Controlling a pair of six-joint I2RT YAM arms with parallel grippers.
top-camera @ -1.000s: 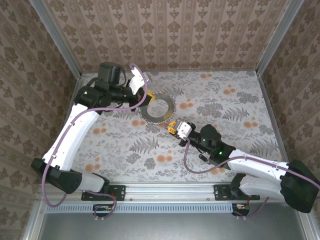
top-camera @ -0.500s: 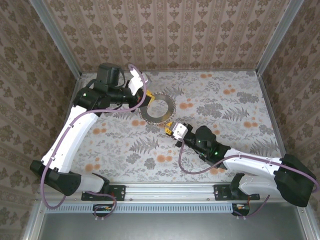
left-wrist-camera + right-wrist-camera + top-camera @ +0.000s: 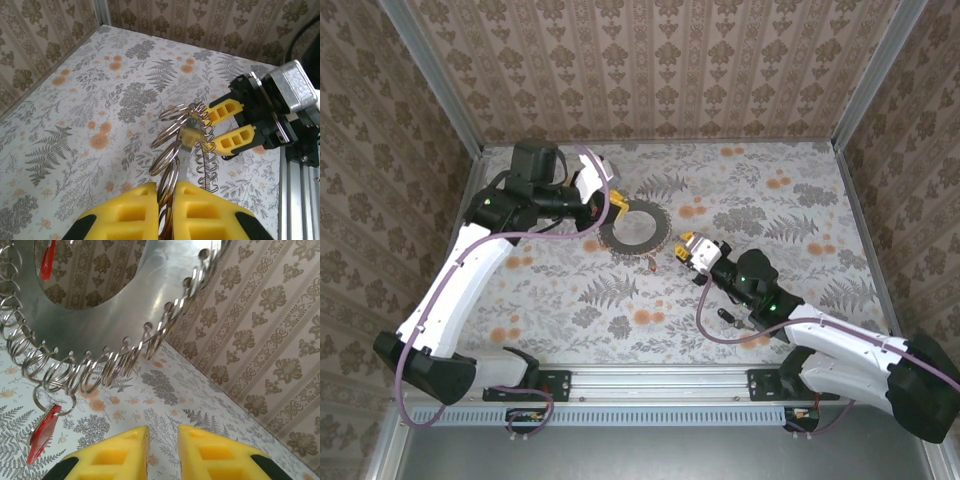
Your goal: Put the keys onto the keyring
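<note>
1. The flower-printed desk (image 3: pixel 800 200) carries the work. On its bare parts I do not see loose keys, so I cannot say how many are left to hang.
2. The large round grey metal keyring (image 3: pixel 661 228), a flat disc with a wide hole and many small wire loops (image 3: pixel 75 377) along its rim, stands on its edge above the left-centre of the desk, near the back. In the right wrist view its face (image 3: pixel 125 320) is shiny.
3. The left end effector (image 3: pixel 172 192) is pressed together on the rim of the keyring (image 3: pixel 172 165) and carries it.
4. The right end effector (image 3: pixel 162 440) is just beside the keyring, below its rim. Its yellow fingers (image 3: pixel 115 455) are a little spread, with nothing between them.
5. One small key with a flat red plastic tag (image 3: pixel 42 432) hangs from a loop at the low rim, so I judge this key as done. The task seems only partly finished.
</note>
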